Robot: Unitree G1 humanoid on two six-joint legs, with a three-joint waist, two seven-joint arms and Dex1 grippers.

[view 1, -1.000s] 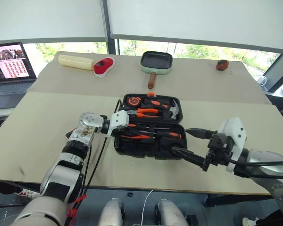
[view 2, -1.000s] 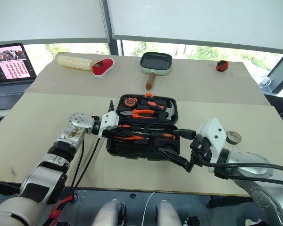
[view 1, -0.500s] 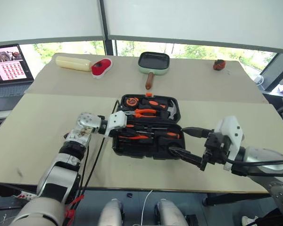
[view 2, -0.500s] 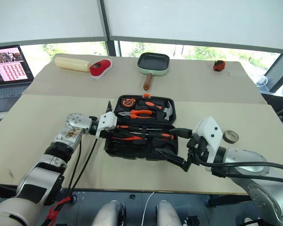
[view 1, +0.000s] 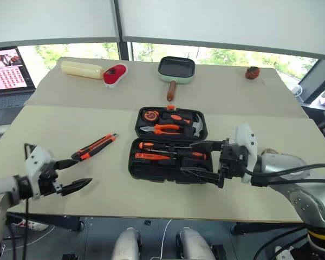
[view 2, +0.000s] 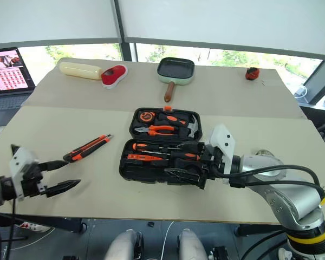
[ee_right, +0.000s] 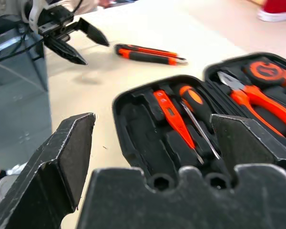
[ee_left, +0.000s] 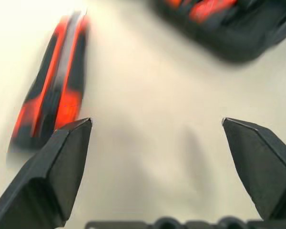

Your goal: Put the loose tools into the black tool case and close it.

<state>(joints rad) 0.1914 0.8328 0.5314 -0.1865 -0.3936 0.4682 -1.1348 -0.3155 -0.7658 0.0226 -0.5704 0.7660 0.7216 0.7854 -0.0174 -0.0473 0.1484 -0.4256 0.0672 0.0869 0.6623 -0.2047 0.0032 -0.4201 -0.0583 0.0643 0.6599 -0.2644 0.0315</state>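
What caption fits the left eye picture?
Open black plastic tool case on the tan table; orange-and-black tool lies beside it, both claws open.

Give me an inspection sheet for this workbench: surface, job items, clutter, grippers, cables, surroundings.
Surface: beige table, two joined tops.
Job items: black tool case lies open, tools seated in its recesses; one orange-and-black tool lies loose on the table left of the case.
Clutter: green pan, cream bottle, red-and-white item, small red object along the far edge.
Grippers: left gripper open and empty, near the loose tool; right gripper open, over the case's right end.
Cables: black cable along the right arm.
Surroundings: laptop at left, windows with blinds behind.
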